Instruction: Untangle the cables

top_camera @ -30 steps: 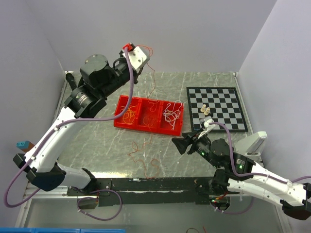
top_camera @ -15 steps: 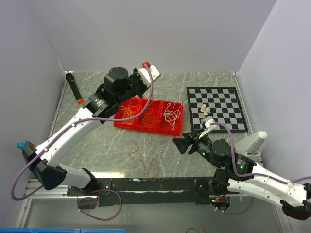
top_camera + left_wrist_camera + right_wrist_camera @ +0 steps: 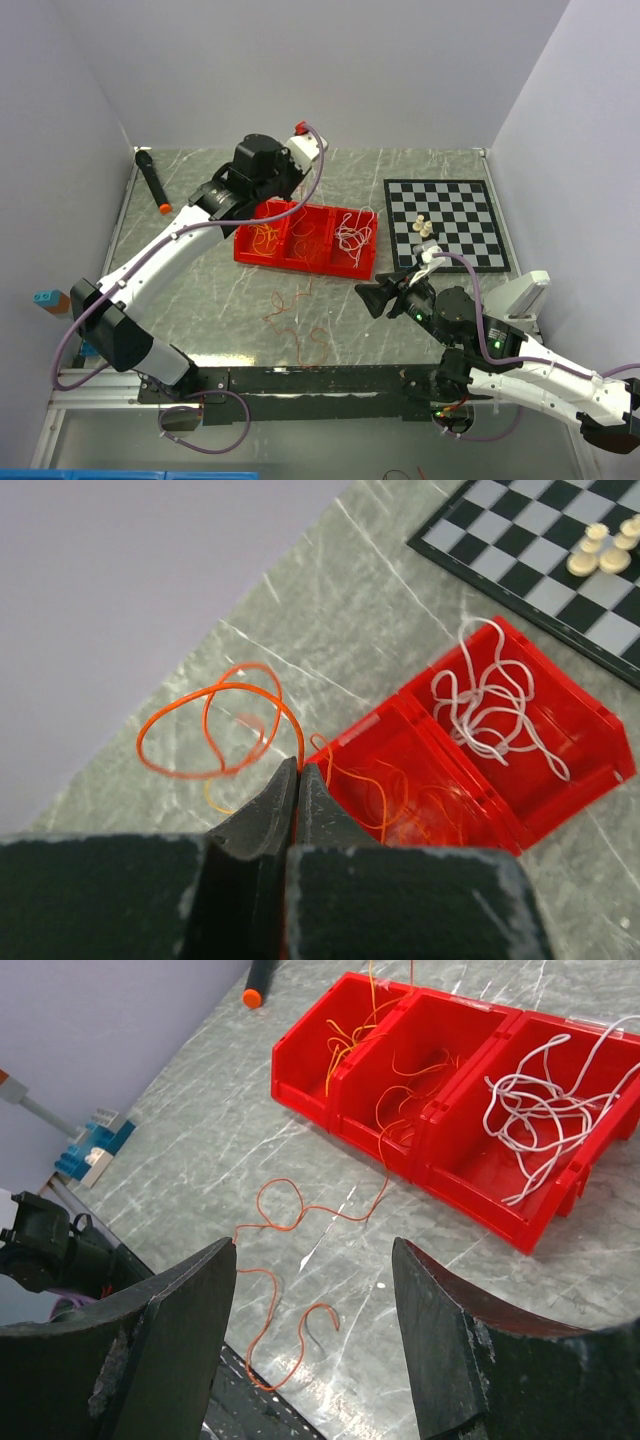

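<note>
The red tray sits mid-table, with bare marble table open on its near side and a chessboard near the right wall. The left gripper, jaws pressed together, pinches an orange cable looping beside the tray's far edge. The right gripper, jaws apart, hangs over a loose orange strand on the marble

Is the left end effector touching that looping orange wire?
Touching. The left wrist view shows the orange wire running into the tip of the shut left end effector, pinched between its fingers.
</note>
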You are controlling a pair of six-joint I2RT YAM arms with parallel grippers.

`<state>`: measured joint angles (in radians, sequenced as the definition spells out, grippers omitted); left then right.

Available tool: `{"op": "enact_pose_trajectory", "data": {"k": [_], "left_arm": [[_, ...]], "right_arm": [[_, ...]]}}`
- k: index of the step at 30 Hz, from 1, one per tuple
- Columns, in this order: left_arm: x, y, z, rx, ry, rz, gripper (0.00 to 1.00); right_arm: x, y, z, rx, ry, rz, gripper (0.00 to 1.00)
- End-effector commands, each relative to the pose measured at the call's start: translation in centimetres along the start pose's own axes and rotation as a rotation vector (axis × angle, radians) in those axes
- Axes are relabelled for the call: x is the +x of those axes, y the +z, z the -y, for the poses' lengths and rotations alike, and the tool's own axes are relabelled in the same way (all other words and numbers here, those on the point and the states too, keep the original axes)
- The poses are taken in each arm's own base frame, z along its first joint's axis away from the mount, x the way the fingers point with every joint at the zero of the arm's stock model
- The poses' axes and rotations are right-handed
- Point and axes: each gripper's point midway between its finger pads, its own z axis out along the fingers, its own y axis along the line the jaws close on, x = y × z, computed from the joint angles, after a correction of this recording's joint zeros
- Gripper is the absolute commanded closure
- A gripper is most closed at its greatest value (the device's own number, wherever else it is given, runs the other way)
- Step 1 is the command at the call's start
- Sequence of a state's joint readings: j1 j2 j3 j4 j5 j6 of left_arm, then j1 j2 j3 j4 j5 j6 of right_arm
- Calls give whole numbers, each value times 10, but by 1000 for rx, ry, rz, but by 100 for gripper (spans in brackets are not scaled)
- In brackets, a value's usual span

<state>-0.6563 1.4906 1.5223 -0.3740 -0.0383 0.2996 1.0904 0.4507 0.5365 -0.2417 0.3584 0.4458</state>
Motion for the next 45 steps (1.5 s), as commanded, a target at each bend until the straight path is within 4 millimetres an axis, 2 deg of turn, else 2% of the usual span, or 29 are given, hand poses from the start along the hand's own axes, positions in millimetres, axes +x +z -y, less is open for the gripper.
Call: {"op": "enact_pose_trajectory", "data": {"k": [1,5,14,27,35,39,45], "left_arm": [[6,4,17,71,-80,5,99],[23,17,32,117,-123,-30,99],[44,39,44,130,-202,-28,99],[108,60,51,77,-210,-178,99],[141,63,74,110,-212,-249,99],[156,72,84,123,-214,-286,99],[176,87,89,102,-219,-336,99]], "right_arm": [[-12,-1,-2,4,14,29,30],[-13,-2,-1,13,12,28,30],[-11,-4,4,29,23,32,30],[-7,-4,8,41,23,32,30],[-2,-3,11,53,26,22,30],[0,-3,12,57,30,14,30],[0,-3,12,59,41,17,31]]}}
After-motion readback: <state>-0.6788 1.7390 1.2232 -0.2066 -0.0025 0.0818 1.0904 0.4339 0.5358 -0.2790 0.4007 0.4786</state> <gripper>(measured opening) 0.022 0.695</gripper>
